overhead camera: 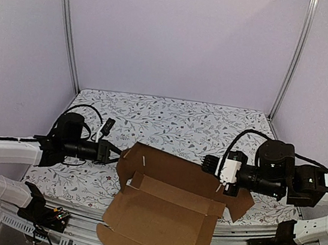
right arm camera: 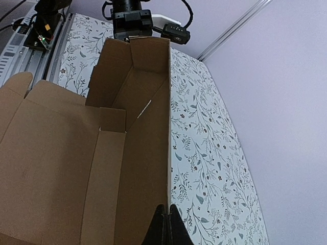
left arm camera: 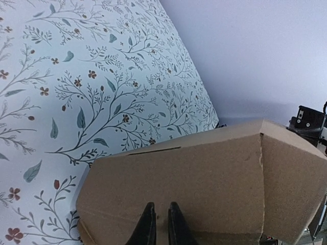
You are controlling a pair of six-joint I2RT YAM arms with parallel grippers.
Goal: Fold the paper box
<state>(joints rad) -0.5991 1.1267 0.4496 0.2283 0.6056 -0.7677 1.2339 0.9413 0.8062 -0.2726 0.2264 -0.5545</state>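
Note:
The paper box (overhead camera: pixel 164 216) is a brown cardboard sheet lying at the table's front middle, its near part hanging over the front edge. Its rear panel (right arm camera: pixel 148 153) stands raised as a wall, with an end flap (left arm camera: pixel 204 173) bent at the left. My right gripper (overhead camera: pixel 212 164) is shut on the wall's top edge at its right end, as the right wrist view (right arm camera: pixel 167 220) shows. My left gripper (overhead camera: pixel 114 153) has its fingers almost together, a thin gap between them, with the tips (left arm camera: pixel 162 224) at the end flap's outer face.
A floral tablecloth (overhead camera: pixel 170 120) covers the table. Purple walls and metal posts (overhead camera: pixel 70 31) enclose the back and sides. A small black camera on a cable (overhead camera: pixel 107 126) is mounted on the left arm. A metal rail (overhead camera: pixel 47 228) runs along the front edge.

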